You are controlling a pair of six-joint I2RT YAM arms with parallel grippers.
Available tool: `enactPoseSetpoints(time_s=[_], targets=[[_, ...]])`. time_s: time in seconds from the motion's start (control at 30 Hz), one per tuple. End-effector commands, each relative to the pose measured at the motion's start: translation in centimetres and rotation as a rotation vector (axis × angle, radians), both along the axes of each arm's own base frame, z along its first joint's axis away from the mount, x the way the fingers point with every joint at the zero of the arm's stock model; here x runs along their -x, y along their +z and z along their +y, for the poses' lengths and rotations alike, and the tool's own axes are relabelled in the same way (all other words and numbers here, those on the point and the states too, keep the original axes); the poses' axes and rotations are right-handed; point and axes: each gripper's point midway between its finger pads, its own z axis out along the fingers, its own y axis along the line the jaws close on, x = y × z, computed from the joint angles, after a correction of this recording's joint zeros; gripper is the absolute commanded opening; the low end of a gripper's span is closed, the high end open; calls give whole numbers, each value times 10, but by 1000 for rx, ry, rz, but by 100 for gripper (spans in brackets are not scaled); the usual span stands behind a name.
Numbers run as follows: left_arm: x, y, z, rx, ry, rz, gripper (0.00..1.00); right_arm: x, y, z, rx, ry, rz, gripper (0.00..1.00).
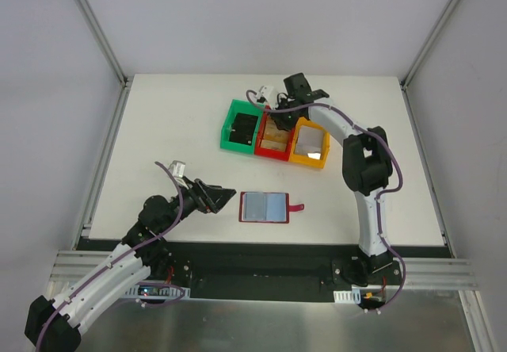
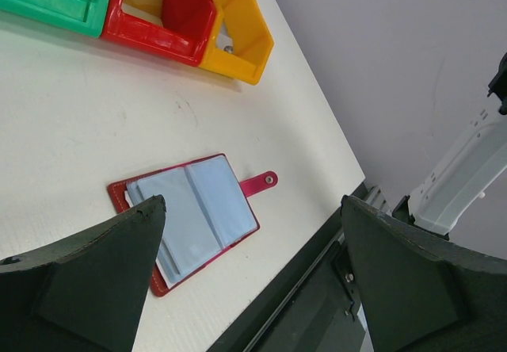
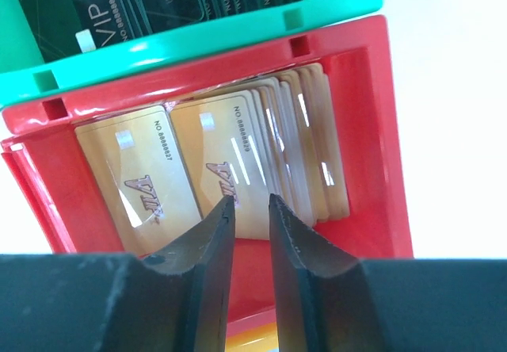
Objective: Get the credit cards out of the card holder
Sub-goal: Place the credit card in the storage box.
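Observation:
The card holder (image 1: 265,207) lies open and flat on the white table, dark red with two grey-blue panels and its strap tab (image 1: 297,207) pointing right. No card shows sticking out of its pockets (image 2: 190,213). My left gripper (image 1: 225,197) hovers just left of it, jaws wide open and empty (image 2: 253,209). My right gripper (image 1: 278,117) hangs over the red bin (image 1: 275,150) at the back. Its jaws (image 3: 251,200) stand a narrow gap apart with nothing between them, right above a fanned stack of gold credit cards (image 3: 238,150).
The green bin (image 1: 235,139) holds black cards (image 3: 158,3), and the yellow bin (image 1: 310,160) stands right of the red one (image 3: 380,130). The table's near edge and a black rail (image 2: 317,288) run close to the card holder.

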Motion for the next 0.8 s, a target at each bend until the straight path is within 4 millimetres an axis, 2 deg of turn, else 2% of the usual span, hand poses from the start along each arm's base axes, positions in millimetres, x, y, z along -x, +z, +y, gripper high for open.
enactPoseSetpoints(time_s=[0.0,0.13,0.23,0.3,0.37,0.43,0.47,0.53,0.57,0.6,0.67,0.7,0.73,0.77], targets=[[-4,27,2,42,14,-81,91,-17,60,5,-52,-30,-130,27],[-4,26,2,41,16,-77,92,-22,82,6,-79,-54,-178,27],[-4,25,2,38,19,-68,92,-19,119,11,-145,-92,-244,29],[-6,23,3,31,31,-49,93,-6,140,18,-204,-129,-288,31],[-9,18,5,18,49,-17,94,16,159,25,-262,-150,-328,32],[-12,11,6,-8,66,32,91,53,167,40,-301,-120,-348,32],[-13,7,6,-21,76,61,90,74,177,41,-315,-102,-376,32],[-16,-4,7,-45,96,126,90,108,175,45,-301,-72,-399,33],[-17,-11,7,-59,106,165,95,127,172,48,-312,-59,-388,35],[-17,-17,6,-75,104,204,99,141,168,50,-328,-61,-371,44],[-16,-23,2,-103,85,251,99,169,161,51,-374,-78,-314,52],[-16,-25,1,-112,80,266,99,181,153,50,-384,-83,-282,59],[-17,-28,0,-118,85,294,99,193,147,47,-411,-114,-242,74],[-17,-31,2,-118,99,317,99,200,141,44,-444,-157,-199,78]])
